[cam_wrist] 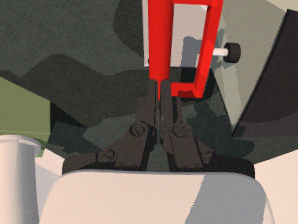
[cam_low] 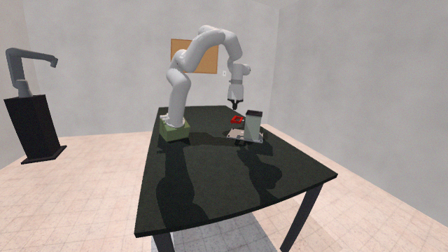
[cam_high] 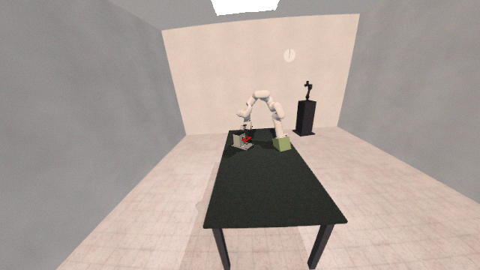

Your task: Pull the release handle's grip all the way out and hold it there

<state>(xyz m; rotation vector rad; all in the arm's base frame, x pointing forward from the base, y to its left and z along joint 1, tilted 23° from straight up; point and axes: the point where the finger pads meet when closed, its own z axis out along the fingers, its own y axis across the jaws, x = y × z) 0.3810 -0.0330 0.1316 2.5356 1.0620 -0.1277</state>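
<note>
The claw (cam_wrist: pixel 160 112) is closed to its narrowest, its two dark fingers pressed together with nothing between them. It points straight down and hangs in the air above the red release handle's grip (cam_wrist: pixel 181 39), clear of it in the exterior view; in the wrist view the fingertips line up with the near end of the grip's left bar. The grip is a red rectangular loop standing out in front of its grey housing (cam_low: pixel 253 124), which sits on a light base plate (cam_low: pixel 238 134) on the dark table (cam_low: pixel 224 182). Above the claw, the white arm (cam_low: pixel 196 56) drops vertically from the wrist, arches up and over, and descends to a green base block (cam_low: pixel 173 131) at the table's far end.
</note>
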